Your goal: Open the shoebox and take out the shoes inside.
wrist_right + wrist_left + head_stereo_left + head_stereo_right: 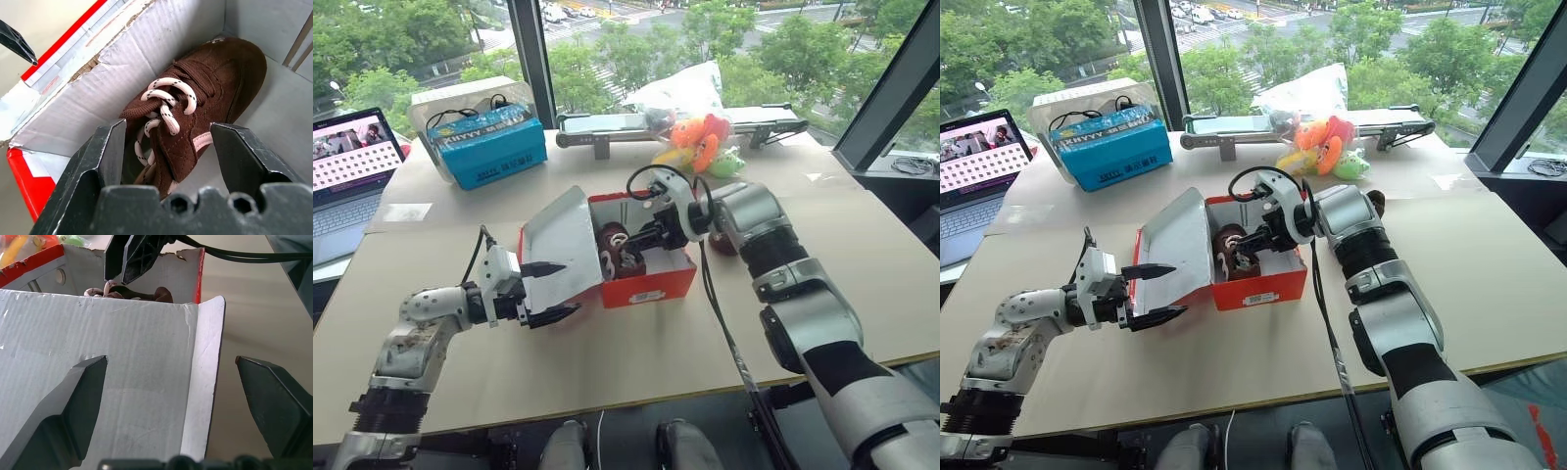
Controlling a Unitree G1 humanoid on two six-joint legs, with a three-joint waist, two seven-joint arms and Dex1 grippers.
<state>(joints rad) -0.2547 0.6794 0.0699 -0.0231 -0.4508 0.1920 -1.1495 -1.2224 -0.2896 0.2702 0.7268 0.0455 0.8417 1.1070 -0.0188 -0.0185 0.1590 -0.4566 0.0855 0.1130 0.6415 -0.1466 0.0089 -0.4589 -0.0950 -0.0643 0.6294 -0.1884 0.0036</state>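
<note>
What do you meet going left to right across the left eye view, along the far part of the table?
Laptop → blue carton → grey conveyor-like device → orange, yellow and green plush toys.

Beige table (607, 362) carries red shoebox (646, 284), blue carton (489, 147), plush toys (700, 142).

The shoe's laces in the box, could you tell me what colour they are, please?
The laces are white with small dark flecks, against the brown shoe; the right wrist view shows them best.

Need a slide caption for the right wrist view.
Open right gripper poised over brown suede shoe inside red cardboard shoebox.
</note>
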